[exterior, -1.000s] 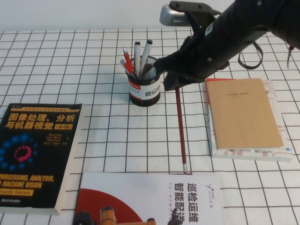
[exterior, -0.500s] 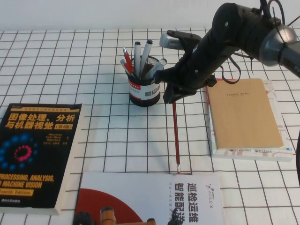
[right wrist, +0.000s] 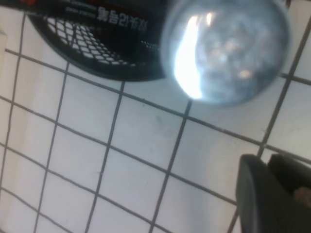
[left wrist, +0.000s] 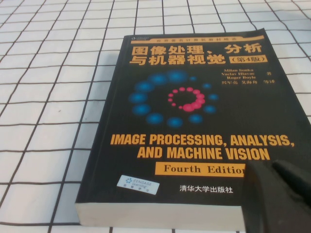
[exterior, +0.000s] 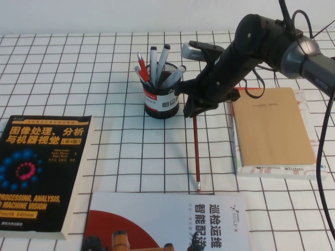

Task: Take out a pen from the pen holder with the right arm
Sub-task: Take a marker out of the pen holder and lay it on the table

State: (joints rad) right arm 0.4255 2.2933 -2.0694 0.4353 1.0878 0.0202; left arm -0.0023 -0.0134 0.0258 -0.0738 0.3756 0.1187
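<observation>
A black mesh pen holder (exterior: 161,100) stands at the table's middle back with several pens and markers (exterior: 153,61) sticking up from it. Just to its right, my right gripper (exterior: 192,109) is shut on the top end of a long red pencil (exterior: 196,151). The pencil reaches toward the near side, its tip close to the white book. In the right wrist view the holder's mesh wall (right wrist: 92,43) and a blurred grey marker end (right wrist: 226,48) lie close to the right gripper (right wrist: 279,194). The left gripper (left wrist: 279,191) is at the near side of the black book (left wrist: 184,126).
A black textbook (exterior: 39,172) lies at the near left. A white book with a red circle (exterior: 172,219) lies along the front edge. A tan notebook on a white book (exterior: 272,128) sits right of the gripper. A black-lined grid covers the table (exterior: 78,68).
The right arm has come down a little and away from the camera. The red pencil has shifted a little left with the gripper, its tip still near the white book's top edge.
</observation>
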